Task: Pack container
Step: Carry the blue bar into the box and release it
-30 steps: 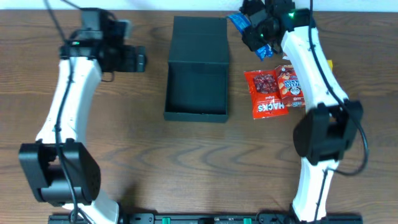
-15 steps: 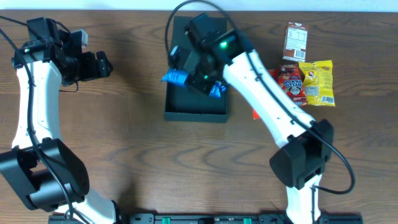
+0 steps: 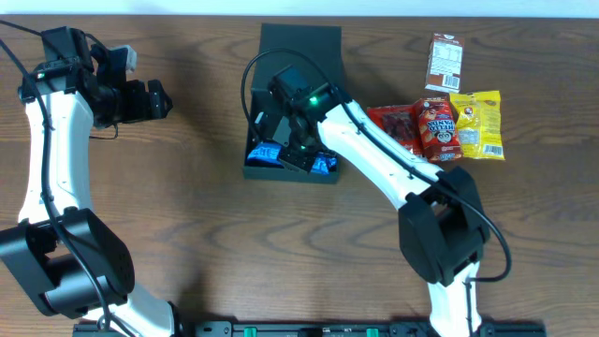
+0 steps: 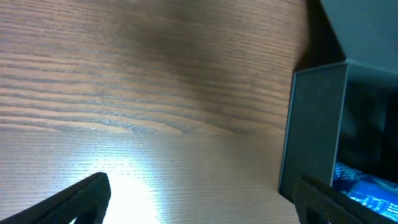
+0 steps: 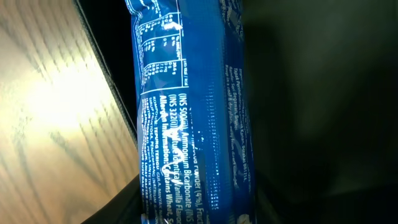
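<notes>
Container [image 3: 301, 45]: we see it open at mid-counter [image 3: 206, 243], lid flap lying back toward the far edge
Right end effector [image 3: 298, 154]: down inside the container, clamped on a blue packet [image 3: 265, 153] whose ends stick out on both sides
Left end effector [image 3: 161, 99]: fingers spread wide, holding nothing, near the far left corner
Other snacks: red packets [image 3: 393, 126], a yellow packet [image 3: 475, 124] and a brown carton [image 3: 446, 61] lie right of the container
</notes>
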Available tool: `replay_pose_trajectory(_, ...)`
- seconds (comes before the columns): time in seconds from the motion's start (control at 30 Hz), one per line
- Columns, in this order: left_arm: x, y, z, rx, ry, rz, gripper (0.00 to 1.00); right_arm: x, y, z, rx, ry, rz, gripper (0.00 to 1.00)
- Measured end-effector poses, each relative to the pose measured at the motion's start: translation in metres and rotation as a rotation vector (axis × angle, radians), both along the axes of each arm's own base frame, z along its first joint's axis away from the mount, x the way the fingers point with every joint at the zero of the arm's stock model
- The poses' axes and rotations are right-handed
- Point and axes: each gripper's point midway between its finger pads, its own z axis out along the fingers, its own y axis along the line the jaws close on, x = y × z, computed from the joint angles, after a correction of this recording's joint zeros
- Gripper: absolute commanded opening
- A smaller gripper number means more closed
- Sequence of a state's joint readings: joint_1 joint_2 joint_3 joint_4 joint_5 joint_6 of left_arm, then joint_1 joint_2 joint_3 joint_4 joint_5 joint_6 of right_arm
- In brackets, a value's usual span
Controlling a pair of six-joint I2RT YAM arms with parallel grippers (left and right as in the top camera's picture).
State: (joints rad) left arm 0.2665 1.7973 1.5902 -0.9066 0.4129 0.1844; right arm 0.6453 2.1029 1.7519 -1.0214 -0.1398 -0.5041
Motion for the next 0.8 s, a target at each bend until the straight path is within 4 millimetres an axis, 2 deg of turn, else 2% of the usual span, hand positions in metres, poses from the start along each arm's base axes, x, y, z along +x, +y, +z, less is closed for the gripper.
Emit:
replay_pose_trajectory(0.2,0.000,0.000,0.000,0.000,0.000,0.000,0.95,0.008,0.010,0.001,0.055,-0.044,0.005,0.22)
replay_pose_trajectory(0.43,0.000,-0.001,0.000,-0.007,-0.001,-0.003,0.95,0.004,0.006,-0.002,0.036,-0.025,0.003,0.16)
replay_pose_trajectory(0.57,0.000,-0.002,0.001,-0.013,-0.002,-0.005,0.95,0.003,0.001,0.001,0.005,-0.018,-0.001,0.19)
replay_pose_trajectory(0.67,0.000,-0.003,0.001,-0.017,-0.003,-0.007,0.95,0.009,0.002,0.009,0.000,-0.034,-0.004,0.19)
replay_pose_trajectory(0.8,0.000,-0.004,0.001,-0.021,-0.004,-0.008,0.95,0.021,0.011,0.029,0.032,-0.083,-0.006,0.22)
